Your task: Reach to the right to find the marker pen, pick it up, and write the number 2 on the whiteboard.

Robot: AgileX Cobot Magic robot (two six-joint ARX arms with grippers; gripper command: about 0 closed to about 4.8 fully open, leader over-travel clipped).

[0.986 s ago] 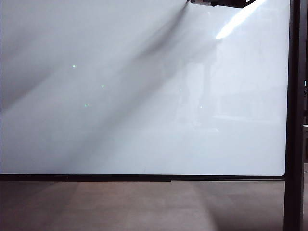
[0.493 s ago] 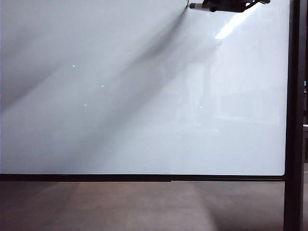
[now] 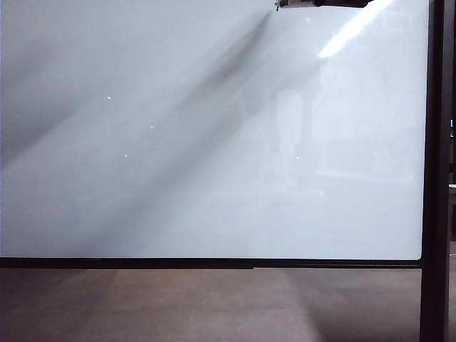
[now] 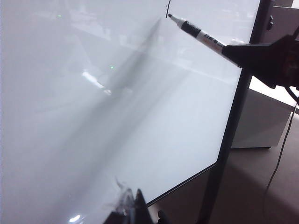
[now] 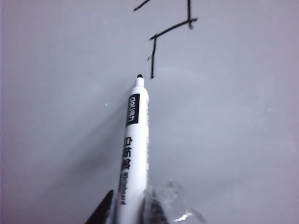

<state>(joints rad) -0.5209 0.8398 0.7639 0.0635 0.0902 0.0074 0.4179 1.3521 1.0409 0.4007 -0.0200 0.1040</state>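
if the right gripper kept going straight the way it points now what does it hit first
Probably the whiteboard. The right gripper is shut on the marker pen, whose tip aims at the board near the drawn strokes; whether it touches already is unclear.

Whiteboard [image 3: 214,142]: fills view, black-framed | marker pen [image 3: 293,3]: top edge, right of centre | right pincer [image 3: 342,3]: gripping pen

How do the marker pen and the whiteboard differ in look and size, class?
The marker pen is slim and cylindrical; the whiteboard is huge, flat and rectangular. The marker pen hangs in the right gripper; the whiteboard stands in a black frame. The pen has printed labels; the board bears drawn strokes. Both are white.
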